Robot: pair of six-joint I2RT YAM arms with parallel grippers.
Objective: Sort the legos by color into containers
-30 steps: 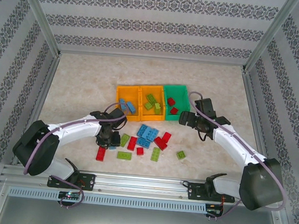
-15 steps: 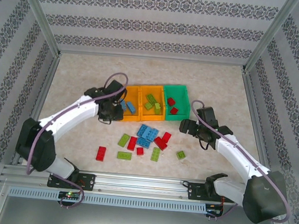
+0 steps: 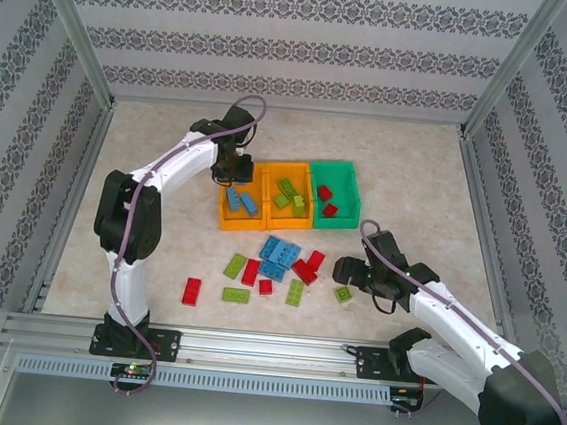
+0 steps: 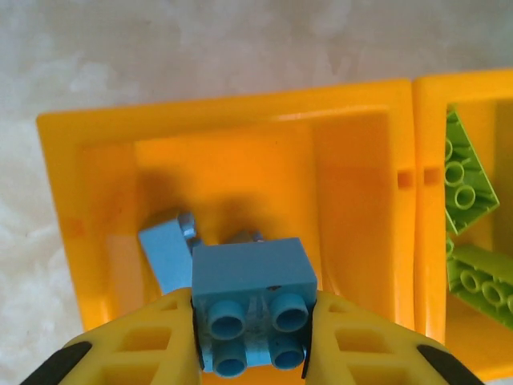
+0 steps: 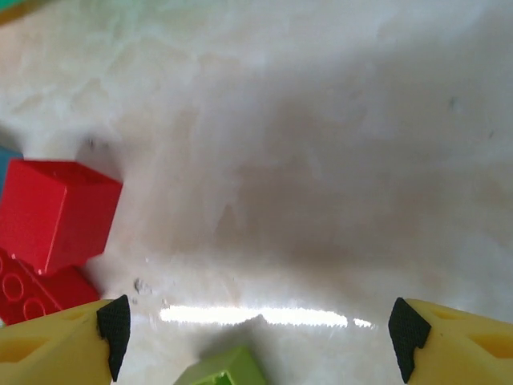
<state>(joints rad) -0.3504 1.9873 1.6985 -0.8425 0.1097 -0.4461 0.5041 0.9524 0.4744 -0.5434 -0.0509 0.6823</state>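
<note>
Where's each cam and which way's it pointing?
Top external: above, behind the bases, looking down on the table; both arms show.
Left wrist: above the left orange bin, looking in; left gripper shut on a blue brick.
Right wrist: low over the table, by red bricks; right gripper open.
Shared: top, left wrist both see that bin.

Bare tabletop (image 3: 400, 153) behind the containers (image 3: 288, 164)

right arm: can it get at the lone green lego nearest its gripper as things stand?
Probably yes. The right gripper is open, jaws wide apart, and the green lego sits between them on bare table. The red legos lie off to one side, apart from it.
</note>
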